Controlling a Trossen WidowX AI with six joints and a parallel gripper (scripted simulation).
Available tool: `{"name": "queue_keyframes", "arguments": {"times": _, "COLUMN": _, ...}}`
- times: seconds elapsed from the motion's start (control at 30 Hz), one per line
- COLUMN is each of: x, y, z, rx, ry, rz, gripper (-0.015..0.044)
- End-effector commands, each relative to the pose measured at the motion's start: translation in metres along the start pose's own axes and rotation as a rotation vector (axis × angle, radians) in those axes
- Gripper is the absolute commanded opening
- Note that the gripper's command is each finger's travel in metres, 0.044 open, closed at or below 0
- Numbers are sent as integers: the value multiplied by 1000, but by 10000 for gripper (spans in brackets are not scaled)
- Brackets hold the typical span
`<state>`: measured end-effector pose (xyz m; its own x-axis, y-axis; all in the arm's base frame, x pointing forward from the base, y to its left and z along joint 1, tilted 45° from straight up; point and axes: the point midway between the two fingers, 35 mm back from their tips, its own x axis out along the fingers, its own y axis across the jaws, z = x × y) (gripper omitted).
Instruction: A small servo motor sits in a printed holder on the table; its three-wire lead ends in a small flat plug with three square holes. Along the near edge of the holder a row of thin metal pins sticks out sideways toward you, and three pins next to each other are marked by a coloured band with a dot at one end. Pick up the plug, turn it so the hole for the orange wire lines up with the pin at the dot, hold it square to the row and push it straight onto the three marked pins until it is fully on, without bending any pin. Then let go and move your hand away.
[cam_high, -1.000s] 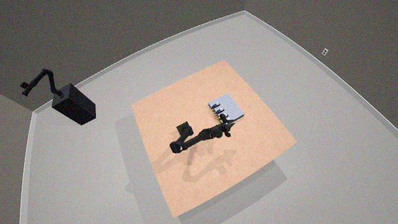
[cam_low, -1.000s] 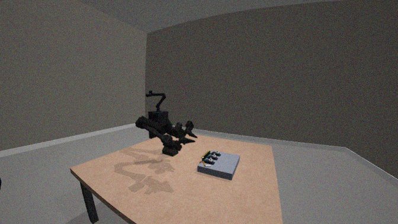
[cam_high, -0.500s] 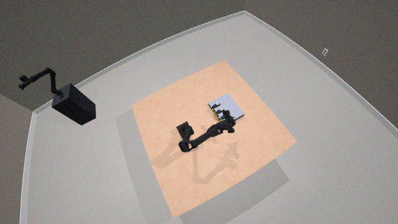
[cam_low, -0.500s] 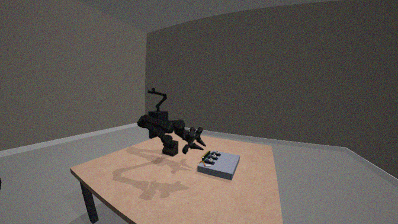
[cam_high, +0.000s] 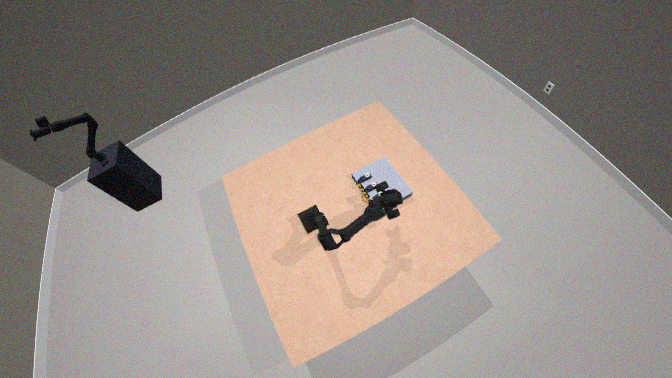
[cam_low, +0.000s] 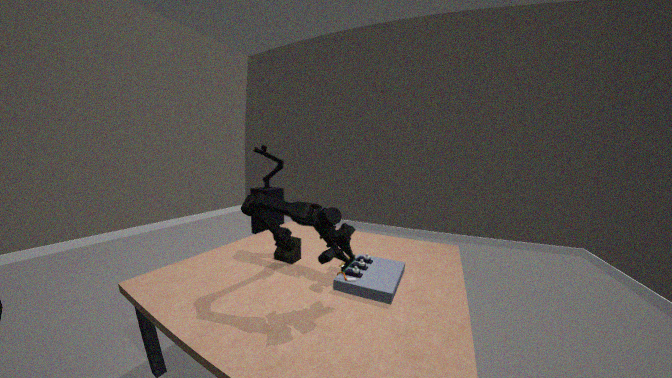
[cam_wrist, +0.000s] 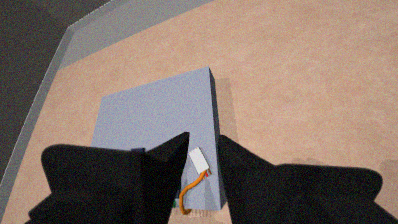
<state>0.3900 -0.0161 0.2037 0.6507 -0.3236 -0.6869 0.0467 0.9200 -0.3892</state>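
Observation:
The blue-grey holder (cam_high: 392, 175) (cam_low: 382, 275) (cam_wrist: 150, 112) lies on the table. The small white plug (cam_low: 351, 279) (cam_wrist: 199, 160) lies on the holder's top near its side edge, tilted in the wrist view. Its orange wire (cam_wrist: 187, 193) curves down to the pin edge. Thin pins (cam_wrist: 200, 213) show faintly there; the band and dot cannot be made out. Dark servos (cam_high: 367, 176) (cam_low: 354, 272) sit along that edge. My gripper (cam_low: 351, 261) (cam_wrist: 203, 138) is open a little and empty, low over the holder. In the wrist view the plug shows between its fingers, touching neither.
The wooden table (cam_high: 320, 145) (cam_low: 240, 345) (cam_wrist: 310, 80) surrounds the holder. My left finger hides the servos in the wrist view. A second arm stands on a dark box (cam_high: 125, 175) (cam_low: 257, 220) beyond the table.

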Motion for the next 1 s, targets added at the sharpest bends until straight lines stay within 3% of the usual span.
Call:
{"name": "queue_keyframes", "arguments": {"times": 0.0, "x": 12, "y": 5, "z": -7, "rx": -86, "ry": 109, "rz": -29, "gripper": 115}}
{"name": "queue_keyframes", "arguments": {"times": 0.8, "x": 52, "y": 22, "z": -43, "rx": -646, "ry": 663, "rz": -166, "gripper": 115}}
{"name": "queue_keyframes", "arguments": {"times": 0.97, "x": 54, "y": 22, "z": -44, "rx": -685, "ry": 693, "rz": -173, "gripper": 115}}
